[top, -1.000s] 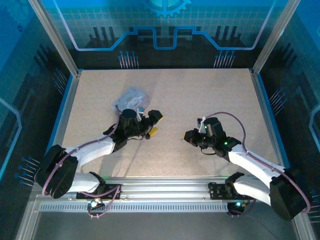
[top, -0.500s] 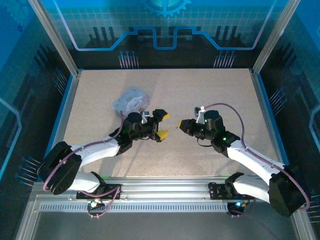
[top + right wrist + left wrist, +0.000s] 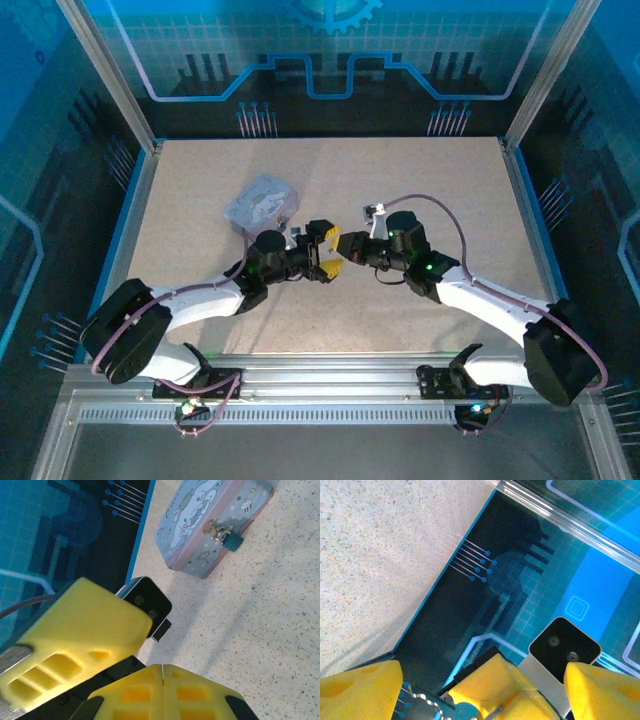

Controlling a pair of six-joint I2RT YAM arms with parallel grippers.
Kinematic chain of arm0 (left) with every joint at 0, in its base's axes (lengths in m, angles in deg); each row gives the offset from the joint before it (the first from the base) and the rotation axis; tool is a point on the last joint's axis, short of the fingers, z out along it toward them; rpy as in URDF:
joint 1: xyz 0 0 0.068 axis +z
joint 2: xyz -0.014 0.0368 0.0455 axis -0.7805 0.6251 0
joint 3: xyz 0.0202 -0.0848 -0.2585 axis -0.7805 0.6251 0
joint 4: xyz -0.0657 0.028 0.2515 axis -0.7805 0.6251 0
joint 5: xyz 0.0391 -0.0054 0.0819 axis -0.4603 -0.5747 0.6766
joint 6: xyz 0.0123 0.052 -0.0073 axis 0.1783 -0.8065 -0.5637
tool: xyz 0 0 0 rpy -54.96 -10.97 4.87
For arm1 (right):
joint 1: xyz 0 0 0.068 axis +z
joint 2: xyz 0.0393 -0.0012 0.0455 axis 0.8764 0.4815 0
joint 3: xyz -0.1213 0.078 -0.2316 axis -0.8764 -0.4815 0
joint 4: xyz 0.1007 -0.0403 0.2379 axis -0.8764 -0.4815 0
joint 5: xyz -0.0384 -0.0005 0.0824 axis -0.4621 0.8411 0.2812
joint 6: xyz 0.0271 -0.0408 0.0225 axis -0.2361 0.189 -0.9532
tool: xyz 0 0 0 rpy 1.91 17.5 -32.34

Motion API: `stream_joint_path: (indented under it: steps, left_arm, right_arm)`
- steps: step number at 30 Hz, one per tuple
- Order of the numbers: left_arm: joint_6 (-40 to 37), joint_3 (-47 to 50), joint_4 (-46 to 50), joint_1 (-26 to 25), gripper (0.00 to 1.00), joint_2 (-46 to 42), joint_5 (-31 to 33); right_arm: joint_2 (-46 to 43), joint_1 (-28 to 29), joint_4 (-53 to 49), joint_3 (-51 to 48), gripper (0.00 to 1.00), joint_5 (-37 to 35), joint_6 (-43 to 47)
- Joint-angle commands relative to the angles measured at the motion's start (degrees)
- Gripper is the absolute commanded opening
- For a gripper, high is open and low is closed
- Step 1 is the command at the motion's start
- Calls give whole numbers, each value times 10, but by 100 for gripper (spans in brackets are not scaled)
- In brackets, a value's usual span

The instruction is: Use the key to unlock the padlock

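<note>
1. The padlock [image 3: 229, 535] hangs from the gold clasp on the front wall of the pale blue box [image 3: 197, 517]. In the right wrist view its body runs down and to the right from the clasp, with the shackle end up at the clasp.
2. The box sits on the bench [image 3: 400, 180], left of centre and well apart from both pincers.
3. The key [image 3: 494, 713] shows as a thin sliver at the tip of the right pincer [image 3: 163, 690]. Its long axis slants in the left wrist view; I cannot tell which end leads.
4. The right pincer's pads are pressed flat together, gripping the key.
5. The left pincer [image 3: 325, 250] is spread wide, one finger [image 3: 360, 690] on each side of the right pincer's tip.
6. Half a second ago the two pincers were apart. They have since met near the bench's middle, while the box has not moved.
7. The box lid has a white cartoon figure and a cursive line too small to read.
</note>
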Motion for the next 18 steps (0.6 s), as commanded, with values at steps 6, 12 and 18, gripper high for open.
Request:
stream_joint_path:
  steps: [6,12,18]
  left_arm:
    - [39,30,-65,-4,68,8,38]
    - [44,34,-71,-4,57,11,41]
    - [46,37,-72,-4,46,10,46]
  right_arm:
    - [-14,10,10,-11,0,5,5]
    - [-17,10,-1,-16,0,10,9]
    - [-18,11,-1,-16,0,7,10]
